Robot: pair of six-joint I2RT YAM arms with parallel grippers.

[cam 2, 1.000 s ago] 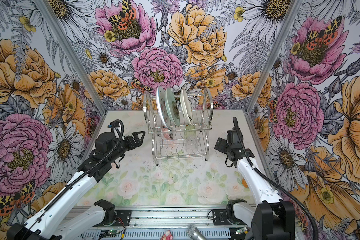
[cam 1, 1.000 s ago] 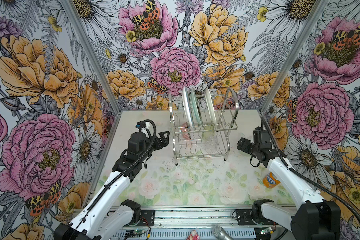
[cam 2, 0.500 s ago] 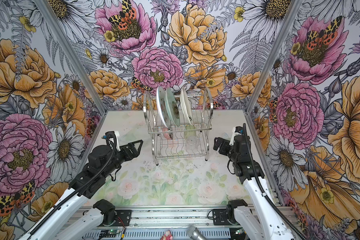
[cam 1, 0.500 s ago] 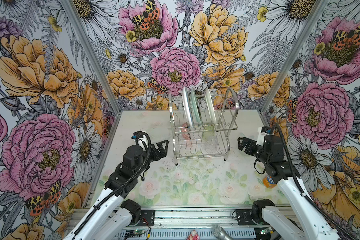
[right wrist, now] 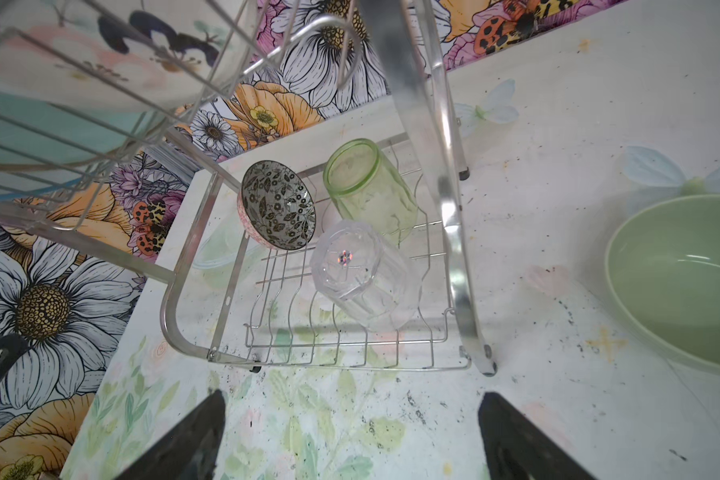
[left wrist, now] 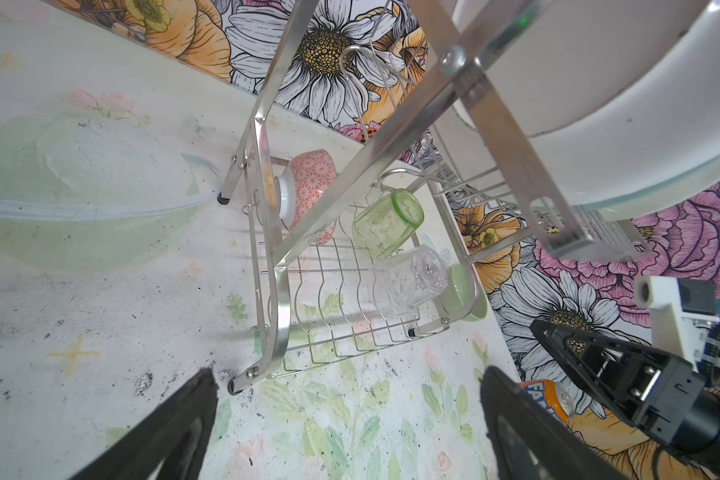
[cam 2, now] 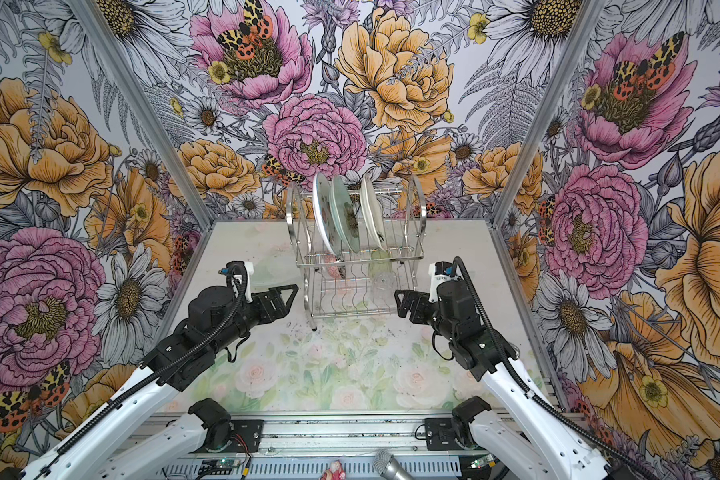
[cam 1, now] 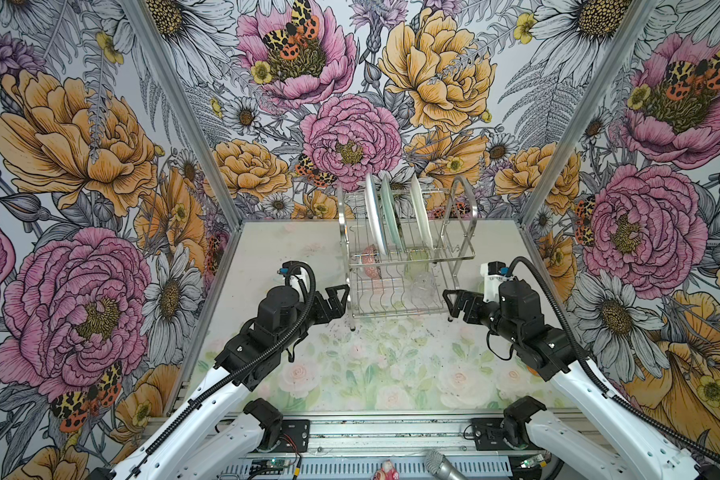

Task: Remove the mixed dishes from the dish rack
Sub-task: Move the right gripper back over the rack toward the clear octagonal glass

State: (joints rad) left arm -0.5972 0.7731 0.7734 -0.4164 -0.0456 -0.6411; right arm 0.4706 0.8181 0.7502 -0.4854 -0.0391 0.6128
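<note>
The chrome dish rack (cam 1: 458, 253) (cam 2: 408, 249) stands at the table's back. Three plates stand upright in its upper shelf: white (cam 1: 373, 216), pale aqua (cam 1: 391, 220) and cream (cam 1: 420, 212). On the lower tier lie a bowl (right wrist: 277, 212), pink outside and black-white patterned inside, a green tumbler (right wrist: 371, 187) and a clear tumbler (right wrist: 362, 274). A pale green bowl (right wrist: 682, 282) sits on the table beside the rack's right leg. My left gripper (cam 1: 341, 297) (left wrist: 348, 374) hangs open at the rack's front left corner. My right gripper (cam 1: 449, 301) (right wrist: 350, 397) is open at its front right corner. Neither holds anything.
An orange-labelled drink can (left wrist: 545, 399) lies on the table at the right, under my right arm. Flower-printed walls close in the table (cam 1: 371, 365) on three sides. A metal rail (cam 1: 391, 432) runs along the front edge.
The right arm has risen, and the left has kept its height. The right gripper has swung left towards the rack's front right corner, and the left one has shifted nearer its front left leg. Both stay open.
</note>
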